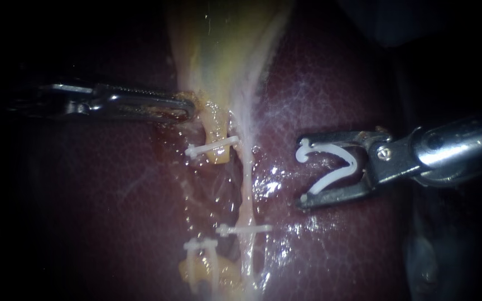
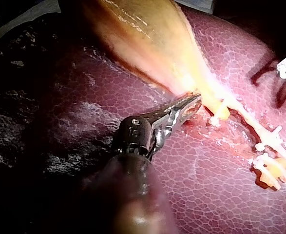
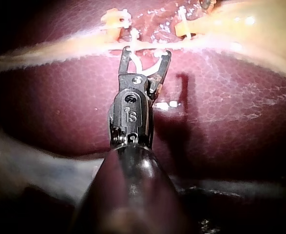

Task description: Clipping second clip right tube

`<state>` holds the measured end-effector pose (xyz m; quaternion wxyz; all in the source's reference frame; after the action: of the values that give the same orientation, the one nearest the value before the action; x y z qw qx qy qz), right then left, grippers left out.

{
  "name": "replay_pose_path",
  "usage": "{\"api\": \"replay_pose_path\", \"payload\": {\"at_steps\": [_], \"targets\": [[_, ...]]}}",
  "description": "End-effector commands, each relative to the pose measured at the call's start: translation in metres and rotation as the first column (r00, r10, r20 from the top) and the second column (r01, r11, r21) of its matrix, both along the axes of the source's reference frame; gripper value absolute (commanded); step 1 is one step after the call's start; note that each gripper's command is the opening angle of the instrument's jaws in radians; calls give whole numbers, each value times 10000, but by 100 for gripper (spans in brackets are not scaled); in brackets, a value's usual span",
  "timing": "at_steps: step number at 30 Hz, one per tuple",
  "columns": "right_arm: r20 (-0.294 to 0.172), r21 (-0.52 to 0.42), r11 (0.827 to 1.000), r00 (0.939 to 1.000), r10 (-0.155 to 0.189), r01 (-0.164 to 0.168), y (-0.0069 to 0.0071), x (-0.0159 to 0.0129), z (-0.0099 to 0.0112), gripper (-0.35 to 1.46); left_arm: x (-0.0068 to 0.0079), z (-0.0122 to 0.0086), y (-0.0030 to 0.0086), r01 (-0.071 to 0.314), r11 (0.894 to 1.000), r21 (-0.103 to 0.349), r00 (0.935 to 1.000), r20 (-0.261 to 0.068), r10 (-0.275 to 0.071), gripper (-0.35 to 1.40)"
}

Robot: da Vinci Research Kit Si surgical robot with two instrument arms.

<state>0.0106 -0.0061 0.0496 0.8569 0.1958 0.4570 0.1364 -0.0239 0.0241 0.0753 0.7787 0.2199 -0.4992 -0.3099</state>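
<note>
The right tube (image 1: 248,184) is a thin whitish strand running down from the gallbladder (image 1: 230,50); one white clip (image 1: 244,228) sits across its lower part. My right instrument (image 1: 303,171) holds an open white clip (image 1: 336,167) between its wide-spread jaws, over the liver and to the right of that tube, not touching it. In the right wrist view the same instrument (image 3: 145,51) points at the strand (image 3: 60,51) just ahead. My left instrument (image 1: 188,107) is shut on the gallbladder's lower edge, also seen in the left wrist view (image 2: 194,100).
The yellowish left tube lies in two stubs, an upper one with a clip (image 1: 212,148) and a lower one with two clips (image 1: 199,245). Dark red liver (image 1: 112,195) surrounds everything, wet and glistening by the right tube.
</note>
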Motion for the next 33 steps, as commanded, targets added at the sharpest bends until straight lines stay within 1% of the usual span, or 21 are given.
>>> {"api": "replay_pose_path", "payload": {"at_steps": [1, 5, 8, 9, 12, 14, 15, 19, 21, 24, 28, 32, 33], "targets": [[0, 0, 10000, 10000, 0, 0, 0, 0, 0, 50, 0, 0, 0, 5, 10000, 20, 10000, 0, -5, -35], [0, -1, 10000, 10000, 0, 0, 0, 0, 0, 50, 2, -1, 0, -3, 10000, 25, 10000, 7, 3, -35], [0, -1, 10000, 10000, 0, 0, 0, 0, 0, 50, 6, -7, 5, -33, 10000, 70, 10000, 39, 33, -35], [-1, -1, 10000, 10000, -1, 1, 0, 0, 0, 50, 9, -10, 7, 25, 10000, 59, 10000, 67, -26, -35], [-2, -1, 10000, 10000, -3, 3, 0, -1, 0, 50, 20, -24, 18, 258, 9997, 32, 9996, 104, -259, -35], [-1, -1, 10000, 10000, -2, 2, 0, -1, 0, 49, 30, -34, 28, 439, 9990, 29, 9990, 110, -440, -35], [-1, -1, 10000, 10000, -2, 2, 0, -1, 0, 49, 36, -41, 33, 580, 9983, 84, 9982, 166, -581, -35], [-1, -1, 10000, 10000, -2, 2, 0, -1, 0, 49, 55, -58, 49, 868, 9962, -76, 9959, 254, -865, -35], [-1, -1, 10000, 10000, -2, 2, 0, -1, -1, 49, 61, -62, 53, 940, 9955, -129, 9953, 251, -936, -35], [-2, -1, 10000, 10000, -2, 2, -1, -1, -1, 49, 66, -65, 54, 987, 9950, -128, 9948, 246, -984, -35], [-18, 14, 10000, 10000, -20, 20, -1, 0, -1, 49, 65, -63, 51, 1003, 9948, -151, 9947, 230, -999, -35], [-209, 72, 9998, 9996, -166, 167, -1, 2, -1, 49, 64, -62, 49, 1012, 9947, -165, 9947, 221, -1008, -35], [-238, 246, 9997, 9997, -91, 97, -2, 3, -1, 49, 64, -62, 49, 1011, 9947, -165, 9947, 222, -1008, -35]]}}
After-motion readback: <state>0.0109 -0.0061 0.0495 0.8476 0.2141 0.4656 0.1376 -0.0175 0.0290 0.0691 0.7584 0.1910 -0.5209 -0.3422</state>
